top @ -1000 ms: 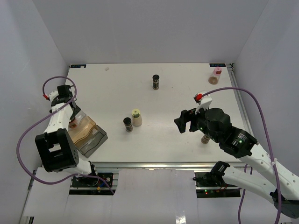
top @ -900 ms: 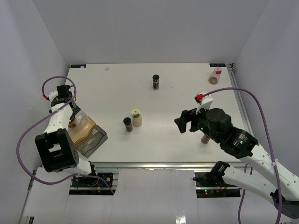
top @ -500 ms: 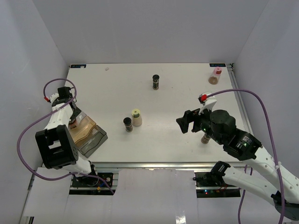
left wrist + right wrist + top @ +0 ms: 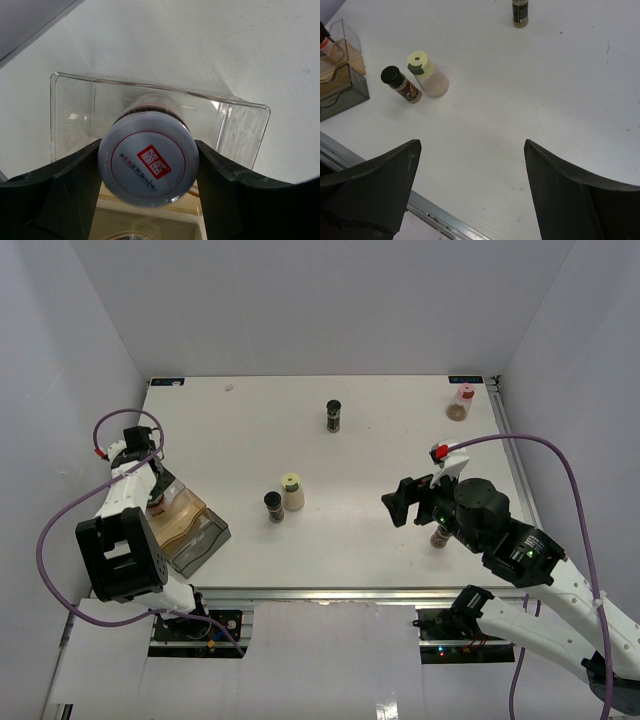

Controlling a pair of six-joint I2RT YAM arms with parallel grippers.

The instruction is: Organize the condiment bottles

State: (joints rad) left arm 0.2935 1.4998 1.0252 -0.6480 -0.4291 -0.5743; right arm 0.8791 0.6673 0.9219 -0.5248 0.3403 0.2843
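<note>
My left gripper (image 4: 156, 498) is opening around a spice jar with a white cap bearing a red label (image 4: 148, 156), in the back tier of the clear stepped organizer (image 4: 150, 97). My right gripper (image 4: 472, 165) is open and empty above the table, right of centre (image 4: 408, 502). A black-capped jar (image 4: 273, 507) and a cream-capped jar (image 4: 292, 491) stand together mid-table; both show in the right wrist view (image 4: 400, 83) (image 4: 427, 73). Another black-capped jar (image 4: 333, 416) stands at the back, a pink-capped jar (image 4: 461, 404) at the back right. A brown jar (image 4: 439, 538) stands beside the right arm.
The organizer (image 4: 187, 527) sits near the front left corner, its grey lower tier toward the table edge. The metal front rail (image 4: 435, 216) runs along the table's front edge. Grey walls close in the table on three sides.
My right arm has drifted a little to the right and toward the front, still open. My left gripper has stayed at the organizer with the jar.
</note>
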